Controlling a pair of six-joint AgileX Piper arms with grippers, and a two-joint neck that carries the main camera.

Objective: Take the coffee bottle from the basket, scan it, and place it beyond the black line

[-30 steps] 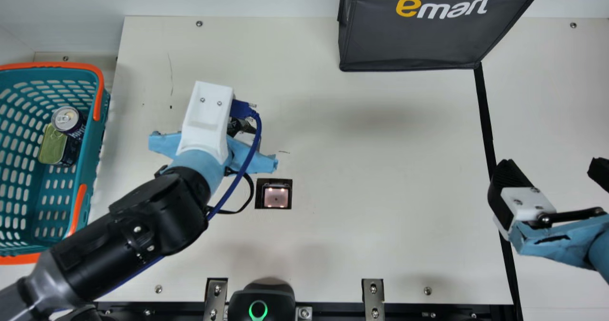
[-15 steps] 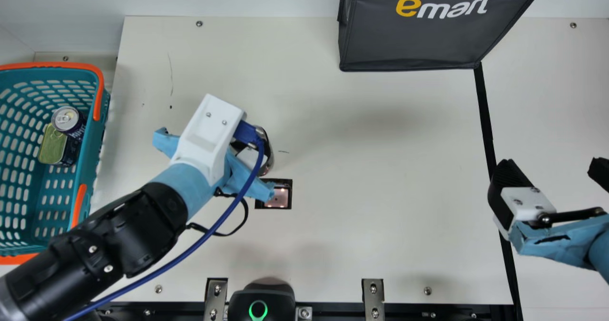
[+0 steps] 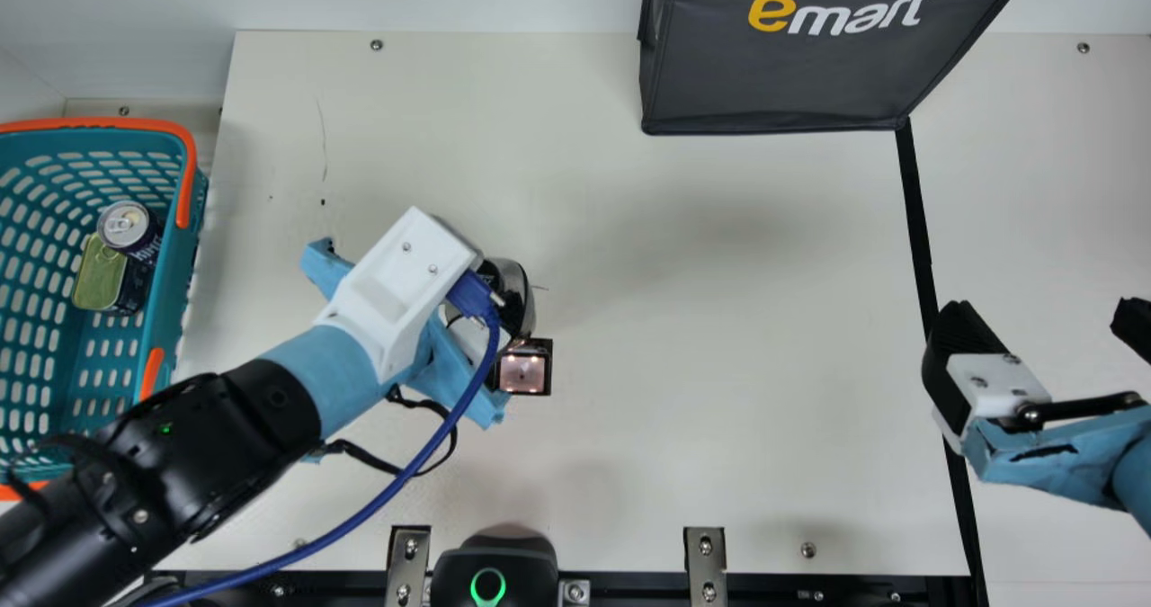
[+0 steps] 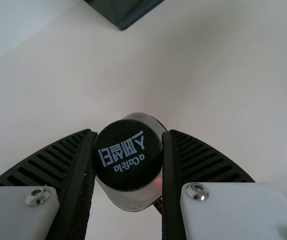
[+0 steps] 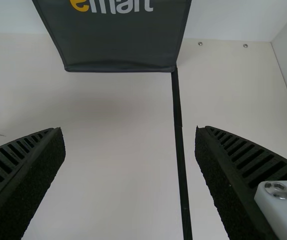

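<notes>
CHANGE: our left gripper (image 4: 128, 156) has swung the coffee bottle (image 3: 515, 292) to just beside the scanner (image 3: 522, 374) | LEFT: closed on its cap | RIGHT: our right gripper (image 5: 130, 132) wide open, empty | MEANS: likely lining up the scan; black line (image 3: 917, 229) next

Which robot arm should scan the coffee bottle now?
Probably the left: the left gripper holds the coffee bottle right by the scanner. The right gripper is open, empty and farther off, at the black line.
</notes>
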